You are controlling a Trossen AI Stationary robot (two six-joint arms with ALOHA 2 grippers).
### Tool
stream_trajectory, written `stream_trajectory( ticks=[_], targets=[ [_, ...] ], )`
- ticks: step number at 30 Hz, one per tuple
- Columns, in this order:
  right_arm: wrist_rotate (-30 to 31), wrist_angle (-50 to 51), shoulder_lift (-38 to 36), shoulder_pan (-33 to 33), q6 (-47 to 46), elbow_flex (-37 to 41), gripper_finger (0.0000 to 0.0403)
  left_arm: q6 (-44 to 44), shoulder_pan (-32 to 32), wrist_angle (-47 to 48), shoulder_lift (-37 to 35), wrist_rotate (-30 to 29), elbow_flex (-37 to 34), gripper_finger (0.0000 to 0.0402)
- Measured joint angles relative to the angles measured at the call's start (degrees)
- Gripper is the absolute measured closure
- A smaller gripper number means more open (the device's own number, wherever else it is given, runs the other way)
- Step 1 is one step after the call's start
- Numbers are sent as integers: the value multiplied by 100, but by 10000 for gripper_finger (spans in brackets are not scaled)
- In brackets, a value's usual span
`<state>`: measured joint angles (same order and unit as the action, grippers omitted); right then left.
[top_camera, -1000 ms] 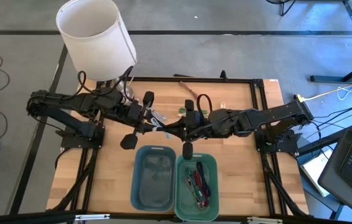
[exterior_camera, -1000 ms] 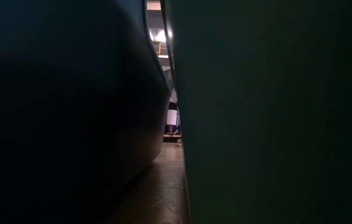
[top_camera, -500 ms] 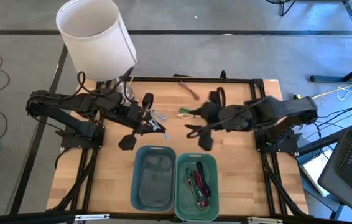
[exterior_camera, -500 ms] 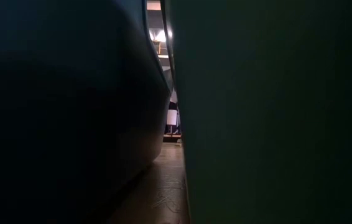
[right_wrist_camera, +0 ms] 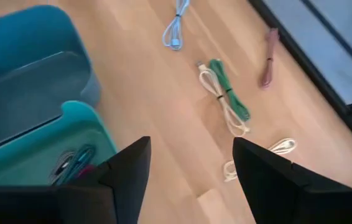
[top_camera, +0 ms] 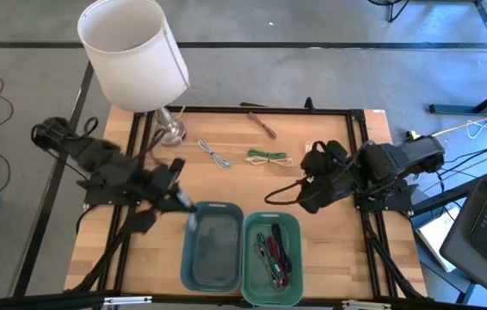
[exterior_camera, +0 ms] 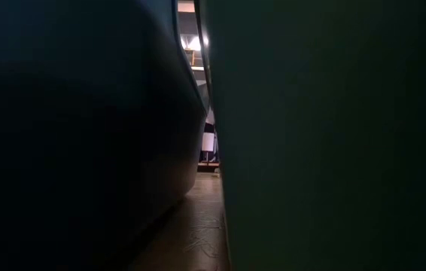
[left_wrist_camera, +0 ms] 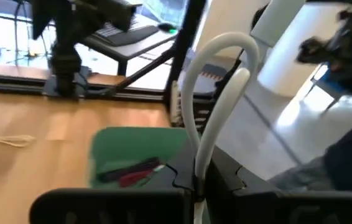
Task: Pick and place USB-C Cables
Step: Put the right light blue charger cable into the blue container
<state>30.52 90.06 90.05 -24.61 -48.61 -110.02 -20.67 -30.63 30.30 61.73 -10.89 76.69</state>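
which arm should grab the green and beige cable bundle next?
Right, probably. The right gripper is open and empty, nearer the green and beige bundle. The left gripper is shut on a white cable at the blue tray.

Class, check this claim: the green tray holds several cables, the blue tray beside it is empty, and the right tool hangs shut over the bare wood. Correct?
Not quite. The right tool is open, its fingers standing wide apart in the right wrist view. The green tray does hold cables, and the blue tray looks empty in the high view.
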Motion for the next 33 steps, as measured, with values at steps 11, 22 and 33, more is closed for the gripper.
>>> stream_trajectory(
  ticks=[11, 22, 33],
  targets=[
    [882, -4, 17, 86, 425, 31, 188, -2868, -2473, 200, 739, -2795, 2, 396],
    [744, -221, 17, 255, 399, 31, 188, -5095, -1836, 2189, 1706, -1857, 2, 396],
    [708, -347, 18, 102, 242, 31, 187, -4320, 100, 2214, 2610, -645, 2, 396]
  ],
)
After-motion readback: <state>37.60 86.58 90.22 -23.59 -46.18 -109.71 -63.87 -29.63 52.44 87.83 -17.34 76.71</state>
